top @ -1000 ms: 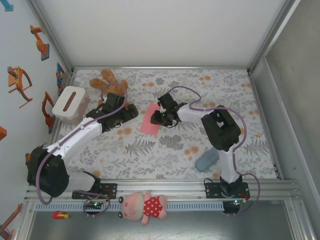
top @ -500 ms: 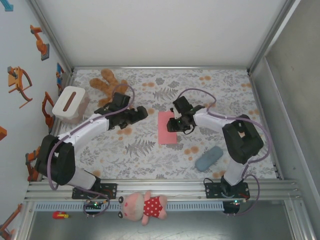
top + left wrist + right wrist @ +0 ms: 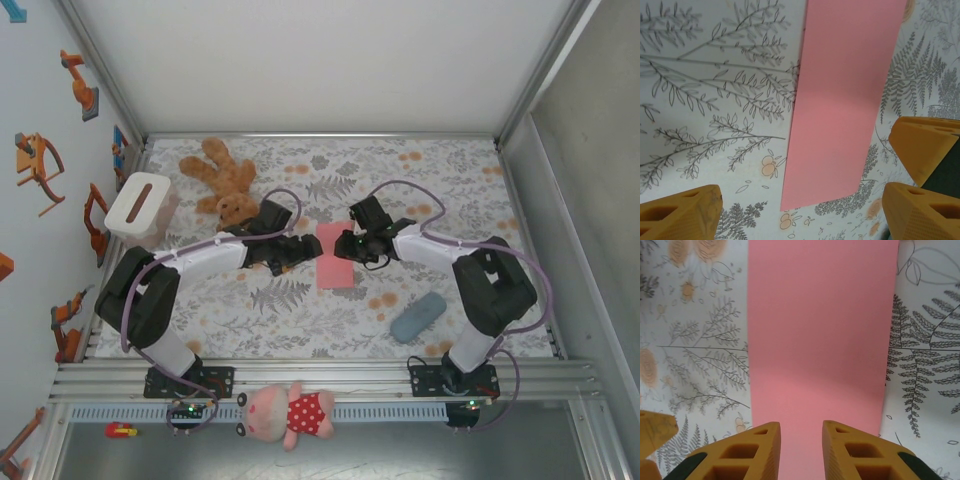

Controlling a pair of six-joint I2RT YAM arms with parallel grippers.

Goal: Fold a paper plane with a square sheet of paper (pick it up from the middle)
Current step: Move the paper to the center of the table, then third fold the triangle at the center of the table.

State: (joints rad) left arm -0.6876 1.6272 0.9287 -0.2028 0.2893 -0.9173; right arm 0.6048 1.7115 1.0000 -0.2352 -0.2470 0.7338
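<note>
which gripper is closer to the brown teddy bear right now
Left. The left gripper is just past the teddy bear's head, by the pink paper's left edge; the right gripper is farther off, over the paper's right edge.

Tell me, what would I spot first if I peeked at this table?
A bright pink strip of paper lies in the middle of the flowery table, with the left claw at its left edge and the right claw over its right side. A brown teddy bear sprawls at the far left. A pink doll in a red dress lies on the front rail.
</note>
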